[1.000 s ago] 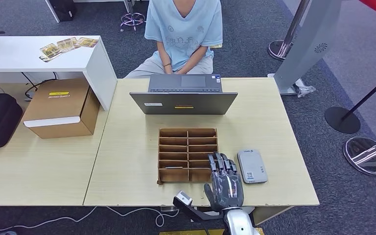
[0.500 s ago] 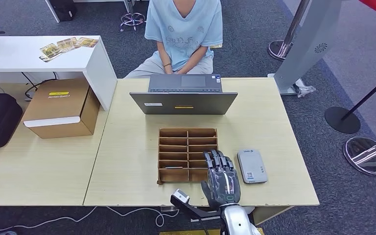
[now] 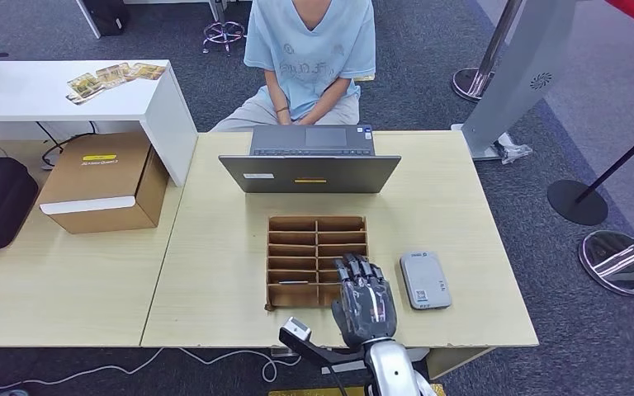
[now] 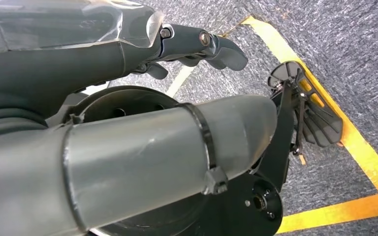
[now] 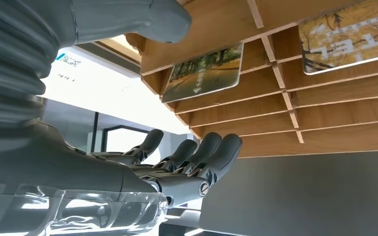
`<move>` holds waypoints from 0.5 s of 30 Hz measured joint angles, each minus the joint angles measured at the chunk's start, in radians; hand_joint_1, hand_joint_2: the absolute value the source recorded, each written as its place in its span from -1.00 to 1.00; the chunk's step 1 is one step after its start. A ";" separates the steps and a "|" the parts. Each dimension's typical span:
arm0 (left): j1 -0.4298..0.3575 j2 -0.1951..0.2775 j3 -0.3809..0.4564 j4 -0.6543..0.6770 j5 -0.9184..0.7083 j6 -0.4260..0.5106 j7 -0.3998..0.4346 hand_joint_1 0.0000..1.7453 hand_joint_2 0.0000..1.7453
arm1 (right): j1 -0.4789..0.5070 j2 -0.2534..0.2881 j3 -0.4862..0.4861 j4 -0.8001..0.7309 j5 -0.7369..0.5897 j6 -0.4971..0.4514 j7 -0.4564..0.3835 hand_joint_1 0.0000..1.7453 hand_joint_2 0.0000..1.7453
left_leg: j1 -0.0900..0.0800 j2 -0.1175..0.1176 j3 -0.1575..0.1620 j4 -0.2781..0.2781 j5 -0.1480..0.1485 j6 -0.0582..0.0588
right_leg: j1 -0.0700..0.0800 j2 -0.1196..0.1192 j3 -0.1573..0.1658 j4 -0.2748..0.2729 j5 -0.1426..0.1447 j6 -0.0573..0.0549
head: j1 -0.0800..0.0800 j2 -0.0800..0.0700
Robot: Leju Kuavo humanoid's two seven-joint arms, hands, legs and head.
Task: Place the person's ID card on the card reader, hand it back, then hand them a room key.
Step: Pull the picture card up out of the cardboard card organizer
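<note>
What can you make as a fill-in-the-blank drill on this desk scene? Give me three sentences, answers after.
1. The right hand hovers over the wooden ____ of slots.
2. The grey card reader lies on the desk to the ____ of that organizer.
3. Beyond the organizer stands an open ____, facing the seated person.

Answers: organizer; right; laptop

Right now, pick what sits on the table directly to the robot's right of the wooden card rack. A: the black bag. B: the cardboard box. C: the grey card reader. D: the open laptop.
C: in the head view the grey card reader lies flat on the table just right of the wooden card rack, with the right hand over the rack's near right corner.
</note>
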 joint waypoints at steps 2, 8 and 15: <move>0.000 0.000 0.000 0.000 0.000 0.000 0.000 -1.00 -1.00 | 0.000 0.000 0.000 0.000 0.000 0.000 0.000 -0.28 1.00 | 0.000 0.000 0.000 0.000 0.000 0.000 | 0.000 0.000 0.000 0.000 0.000 0.000 | 0.000 0.000; 0.000 0.000 0.000 0.000 -0.001 -0.007 -0.001 -1.00 -1.00 | -0.001 0.002 0.000 0.000 0.000 0.007 -0.011 -0.24 1.00 | 0.000 0.000 0.000 0.000 0.000 0.000 | 0.000 0.000 0.000 0.000 0.000 0.000 | 0.000 0.000; 0.000 0.000 0.000 0.000 -0.002 -0.012 -0.002 -1.00 -1.00 | -0.004 0.005 0.000 0.000 0.000 0.011 -0.017 -0.20 1.00 | 0.000 0.000 0.000 0.000 0.000 0.000 | 0.000 0.000 0.000 0.000 0.000 0.000 | 0.000 0.000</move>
